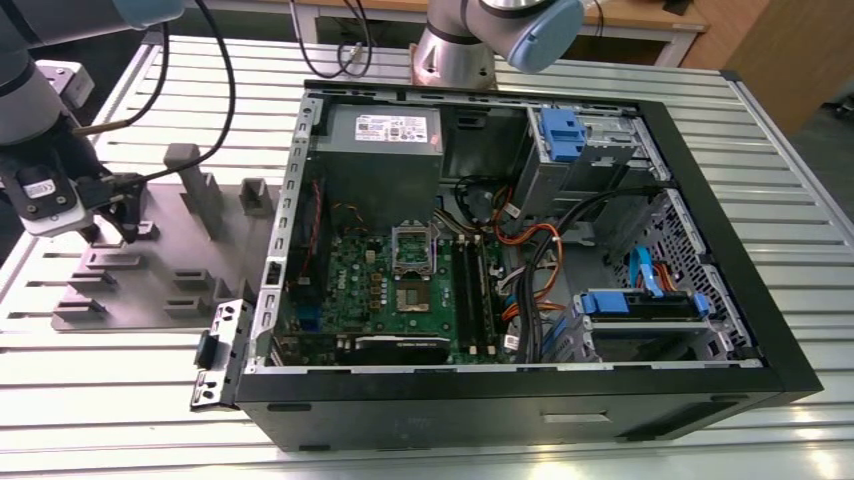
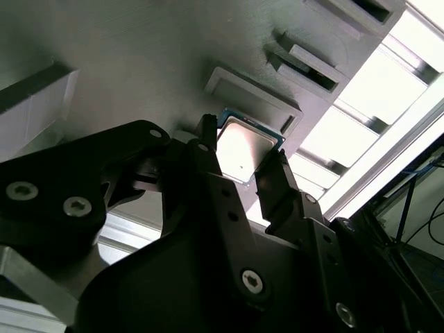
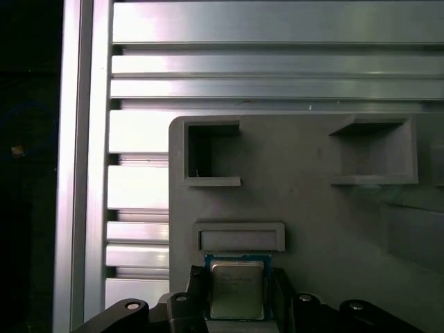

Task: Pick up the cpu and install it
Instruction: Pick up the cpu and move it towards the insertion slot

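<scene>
The cpu, a small flat square chip with a silver-grey metal lid and a thin blue-green rim, sits between the two black metal fingers of the gripper. In both wrist views one finger lies against each of two opposite edges of the chip, so the gripper is pinching the cpu by its sides, lid facing away from the plate below. Whether the chip is raised off the surface or resting on it cannot be told.

Just beside the cpu, past its free edge, stands a low rectangular raised block of the grey plastic fixture plate. More raised blocks and open pockets are spread over this plate.

The plate lies on a ribbed aluminium table. In the exterior view the gripper hangs over the plate's part toward the exterior view's left, at the end of the grey robot arm.

Toward the exterior view's right, well apart from the gripper, a black desktop computer case lies open on its side. Inside it sits a green motherboard with a silver metal-framed rectangular socket.
</scene>
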Tool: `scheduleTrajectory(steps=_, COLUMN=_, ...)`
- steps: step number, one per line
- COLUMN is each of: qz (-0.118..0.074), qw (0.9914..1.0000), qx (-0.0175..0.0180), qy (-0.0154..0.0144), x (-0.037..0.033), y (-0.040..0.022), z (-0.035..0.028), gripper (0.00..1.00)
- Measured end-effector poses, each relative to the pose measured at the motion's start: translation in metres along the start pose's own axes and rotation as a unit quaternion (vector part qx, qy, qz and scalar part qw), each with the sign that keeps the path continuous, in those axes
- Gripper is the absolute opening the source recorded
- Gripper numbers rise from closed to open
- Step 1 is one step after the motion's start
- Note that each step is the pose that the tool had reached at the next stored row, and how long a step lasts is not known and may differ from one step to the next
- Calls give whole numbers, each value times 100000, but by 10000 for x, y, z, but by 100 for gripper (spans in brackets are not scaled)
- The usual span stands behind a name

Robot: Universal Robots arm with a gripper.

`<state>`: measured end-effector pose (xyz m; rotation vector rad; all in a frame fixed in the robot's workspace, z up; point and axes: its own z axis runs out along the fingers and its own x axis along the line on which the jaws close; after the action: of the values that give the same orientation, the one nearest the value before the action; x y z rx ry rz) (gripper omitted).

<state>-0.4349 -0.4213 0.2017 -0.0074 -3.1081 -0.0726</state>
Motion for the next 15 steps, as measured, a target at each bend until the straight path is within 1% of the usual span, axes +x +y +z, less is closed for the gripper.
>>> scheduleTrajectory(steps=6, qz=0, qw=100000, qx=-1, qy=-4, x=0, y=0, z=-2, gripper=47)
scheduleTrajectory(steps=11, qz=1, qw=100000, qx=2, qy=0, x=1, y=2, z=-42, gripper=47)
scheduleTrajectory(steps=15, qz=-2, qw=100000, qx=-2, qy=-6, x=2, y=2, z=-44, gripper=47)
